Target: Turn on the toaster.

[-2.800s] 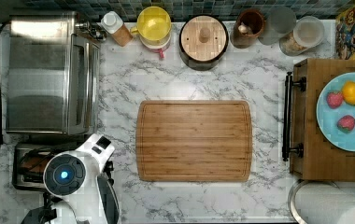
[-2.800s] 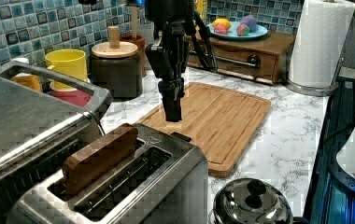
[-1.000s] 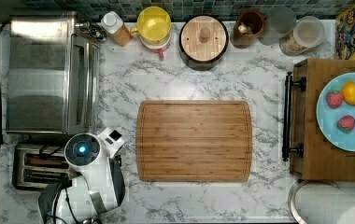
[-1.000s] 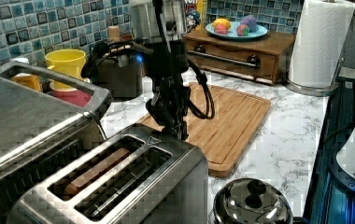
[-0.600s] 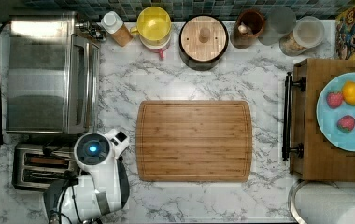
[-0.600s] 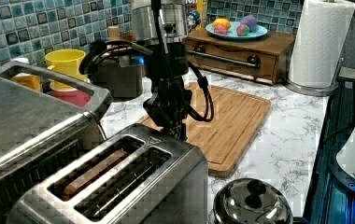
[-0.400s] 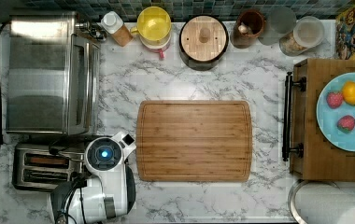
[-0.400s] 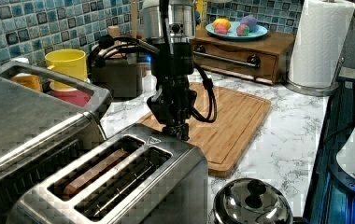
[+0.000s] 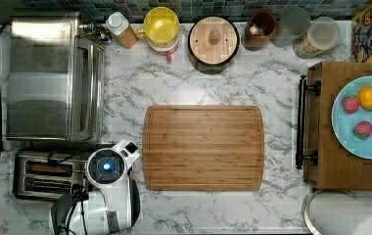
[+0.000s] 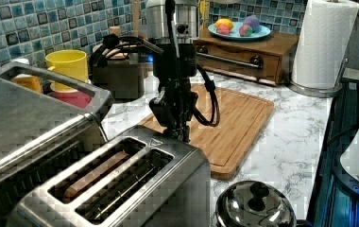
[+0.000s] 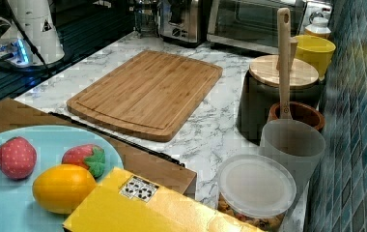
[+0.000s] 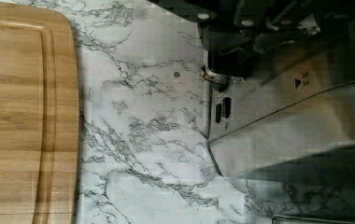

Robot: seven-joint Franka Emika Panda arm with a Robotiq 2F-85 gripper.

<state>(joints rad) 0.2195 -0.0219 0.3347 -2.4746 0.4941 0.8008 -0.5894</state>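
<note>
two slots run along the top of the toaster [image 10: 121, 184], which sits at the counter's front corner in the top view's lower left, just below the toaster oven [image 9: 52, 76] and well apart from the cutting board's [image 9: 203, 147] middle. a slice of bread [image 10: 92, 175] sits sunk low in the nearer-left slot in the left view, which suggests the lever is already down or nearly so. the gripper [image 10: 177, 130] hangs at the toaster's end that faces the board, tips hidden below that top edge; whether its fingers are spread or pressed together cannot be told here. in the wrist view the steel end panel [image 12: 259, 107] with small dark buttons [image 12: 222, 109] lies right beside the dark gripper body. judged from this, the step in hand is finishing the lever press or clearing off it. to do it well, keep the push straight down along the lever's slot, without sideways drag that could slide the light toaster on the marble [image 9: 125, 98], confirm the lever latches, then lift straight up clear of the panel.
</note>
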